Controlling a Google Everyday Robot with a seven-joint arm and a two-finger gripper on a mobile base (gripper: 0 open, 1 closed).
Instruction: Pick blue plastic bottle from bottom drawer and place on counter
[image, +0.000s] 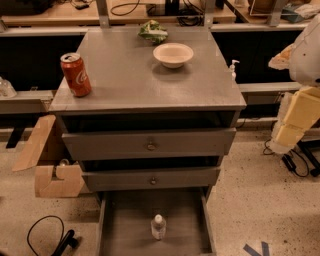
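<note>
The blue plastic bottle (158, 226), a clear, faintly bluish water bottle with a white screw cap and a pale label, stands upright in the middle of the bottom drawer (125, 225). This wide, shallow grey tray with a flat floor is pulled out at the foot of the grey drawer cabinet (150, 145). The bottle's long axis is vertical, cap uppermost, and it touches neither low side wall. The gripper (283, 136) hangs at the low end of a pale, blocky arm, off the cabinet's side where a small white pump dispenser (233, 67) stands. It is well apart from the bottle and higher than it, so I judge the reach must go down and across to the cabinet's front. The gripper is spread fully open. On the cabinet's top, the matte grey counter (130, 82) carries a glossy red soda can (75, 74) and a smooth cream bowl (173, 54).
</note>
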